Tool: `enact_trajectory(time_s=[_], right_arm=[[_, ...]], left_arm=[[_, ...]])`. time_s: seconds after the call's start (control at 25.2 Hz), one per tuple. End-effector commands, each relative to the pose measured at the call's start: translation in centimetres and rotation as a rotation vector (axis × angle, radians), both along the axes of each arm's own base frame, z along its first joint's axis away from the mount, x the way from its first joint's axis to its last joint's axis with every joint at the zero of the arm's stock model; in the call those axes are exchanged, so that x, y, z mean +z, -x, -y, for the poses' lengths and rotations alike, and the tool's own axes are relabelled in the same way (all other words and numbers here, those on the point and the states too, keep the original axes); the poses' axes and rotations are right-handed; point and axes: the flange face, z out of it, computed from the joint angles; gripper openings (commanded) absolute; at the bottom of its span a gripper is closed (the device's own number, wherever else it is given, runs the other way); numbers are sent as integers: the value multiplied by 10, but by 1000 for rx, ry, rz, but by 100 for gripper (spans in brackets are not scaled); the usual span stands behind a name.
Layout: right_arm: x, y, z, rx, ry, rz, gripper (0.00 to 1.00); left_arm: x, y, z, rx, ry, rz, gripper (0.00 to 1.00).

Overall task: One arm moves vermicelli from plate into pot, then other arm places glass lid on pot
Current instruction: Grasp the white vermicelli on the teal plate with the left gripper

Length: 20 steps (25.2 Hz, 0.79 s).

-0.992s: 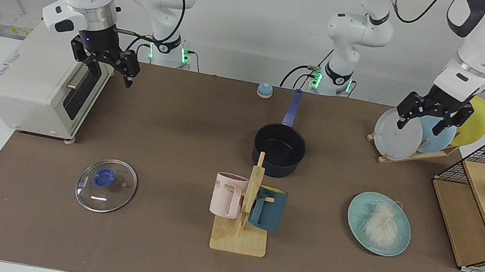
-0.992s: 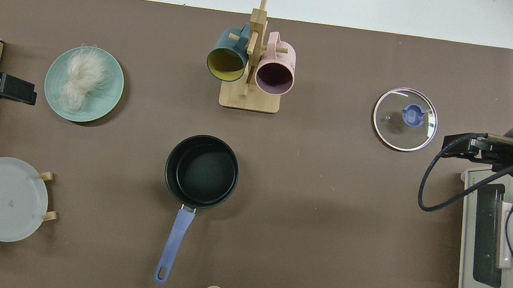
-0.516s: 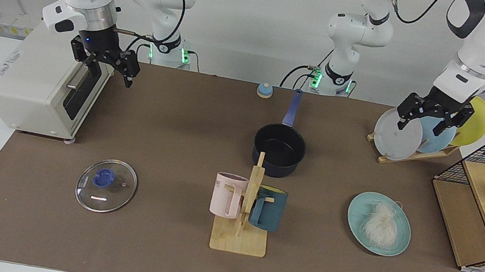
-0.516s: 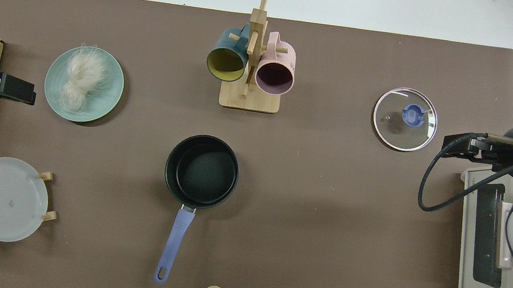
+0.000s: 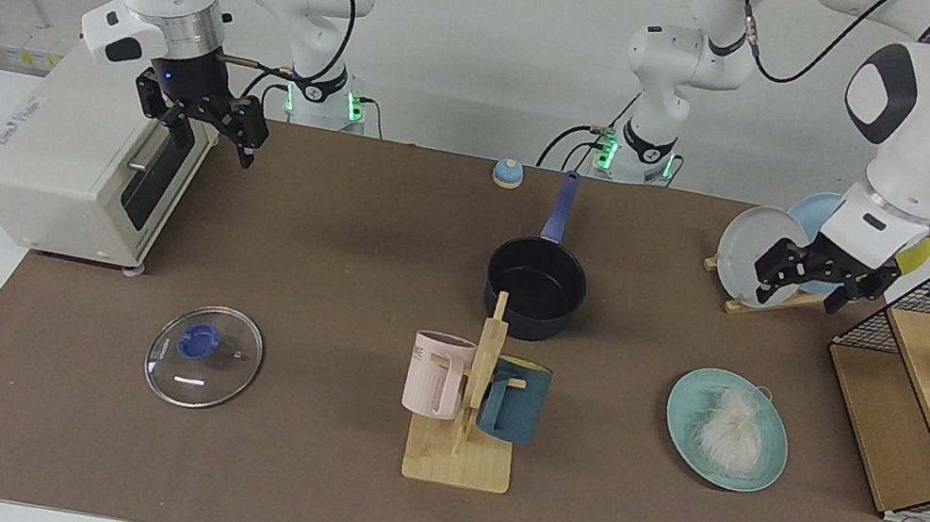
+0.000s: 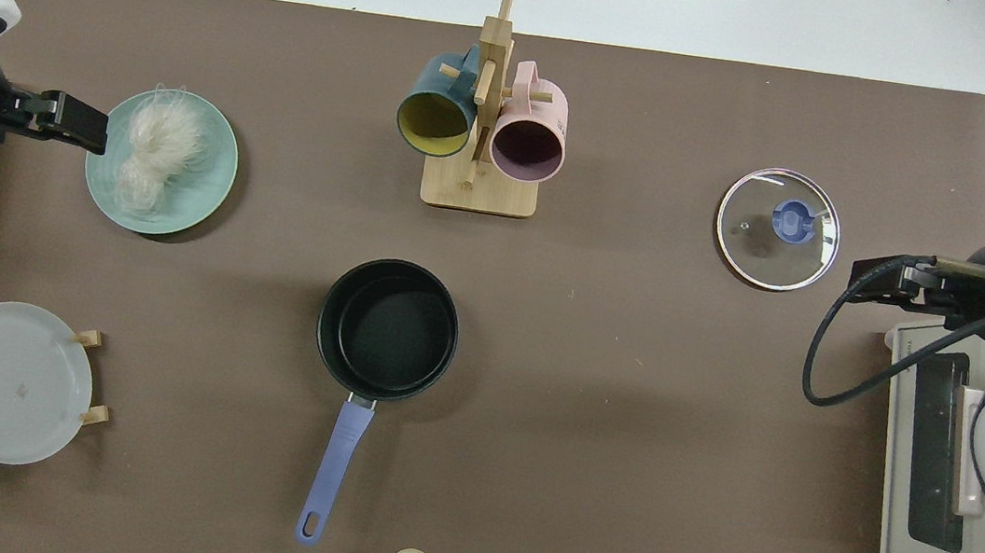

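resting on your plate (image 5: 763,469), the vermicelli (image 5: 729,420) sits well apart from the empty pot (image 5: 535,288) at mid-desk. your left gripper (image 5: 811,279) hangs spread, seemingly above the plate's edge. the glass lid (image 5: 206,343) lies flat on the desk; your right gripper (image 5: 207,125) waits, spread, by the toaster oven (image 5: 77,154).

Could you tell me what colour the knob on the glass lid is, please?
Blue; the glass lid's knob shows best in the top view.
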Motion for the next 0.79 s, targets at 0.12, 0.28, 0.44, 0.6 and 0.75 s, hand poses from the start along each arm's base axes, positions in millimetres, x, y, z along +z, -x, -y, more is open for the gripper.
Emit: enact_trajectory(time_s=[0.12, 0.28, 0.44, 0.6, 0.75], right_arm=[[3, -1, 0, -16, -4, -10, 99], [4, -1, 0, -16, -4, -9, 99], [3, -1, 0, -16, -4, -10, 99], [3, -1, 0, -16, -4, -10, 99], [3, -1, 0, -16, -4, -10, 99]], left_arm=[[-58, -47, -9, 7, -24, 44, 100], [-100, -63, -14, 11, -22, 59, 100], [-146, -76, -21, 11, -34, 43, 100], [-181, -83, -28, 17, -31, 29, 100], [-213, -80, -22, 15, -22, 28, 100]])
